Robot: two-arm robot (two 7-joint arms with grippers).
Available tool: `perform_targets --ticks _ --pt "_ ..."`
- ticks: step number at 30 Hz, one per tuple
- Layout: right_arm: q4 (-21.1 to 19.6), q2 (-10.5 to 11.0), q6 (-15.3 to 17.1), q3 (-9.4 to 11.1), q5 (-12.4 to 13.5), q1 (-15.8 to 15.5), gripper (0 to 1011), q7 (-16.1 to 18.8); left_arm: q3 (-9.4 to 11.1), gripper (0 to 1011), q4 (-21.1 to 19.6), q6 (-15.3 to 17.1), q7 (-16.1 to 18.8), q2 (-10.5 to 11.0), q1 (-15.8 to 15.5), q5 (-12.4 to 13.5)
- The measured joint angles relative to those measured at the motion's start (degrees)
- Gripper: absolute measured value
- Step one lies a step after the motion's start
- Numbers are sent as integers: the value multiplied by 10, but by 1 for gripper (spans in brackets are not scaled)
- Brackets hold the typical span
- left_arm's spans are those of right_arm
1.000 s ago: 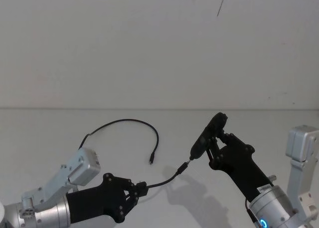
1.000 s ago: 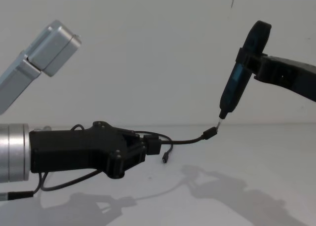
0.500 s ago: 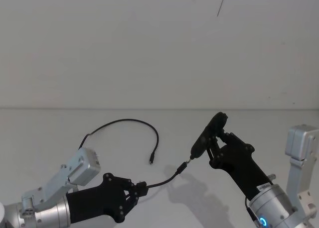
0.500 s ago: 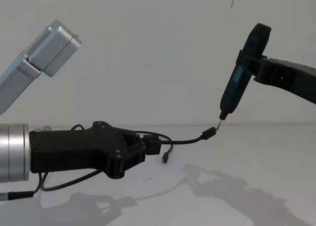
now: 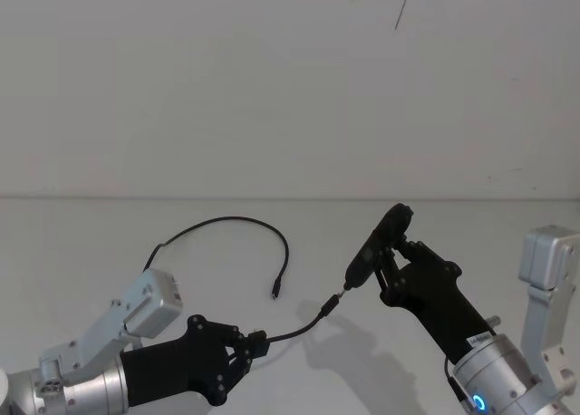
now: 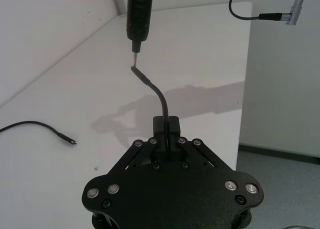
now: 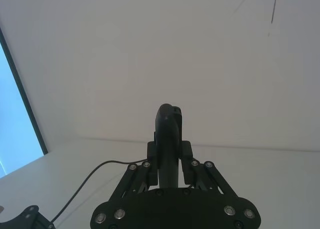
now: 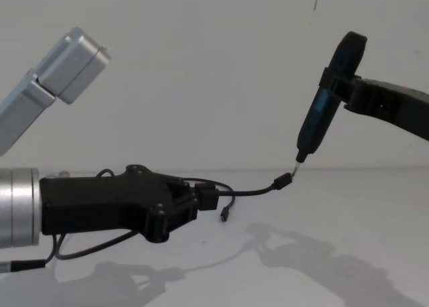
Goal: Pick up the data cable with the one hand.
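Note:
The data cable [image 5: 237, 220] is a thin black cord looping over the white table. My left gripper [image 5: 256, 341], blocky and matte black, is shut on it near one end [image 8: 204, 198]. The short held stretch [image 6: 159, 94] rises off the table to a small plug [image 8: 284, 180]. That plug sits right at the metal tip of a slim black tool [image 8: 328, 99]; I cannot tell whether they touch. My right gripper [image 5: 391, 256] is shut on that tool [image 7: 167, 139]. The cable's other plug [image 5: 274, 293] lies free on the table.
A plain white wall stands behind the table. In the left wrist view the table's side edge [image 6: 245, 64] drops off to the floor. Silver arm links sit at the left [image 8: 64, 59] and the right [image 5: 548, 270].

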Motion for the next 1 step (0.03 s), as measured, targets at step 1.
perform_targets --ticks 1 --pt "0 0 0 0 0 0 269 0 0 42 0 0 0 0 0 0"
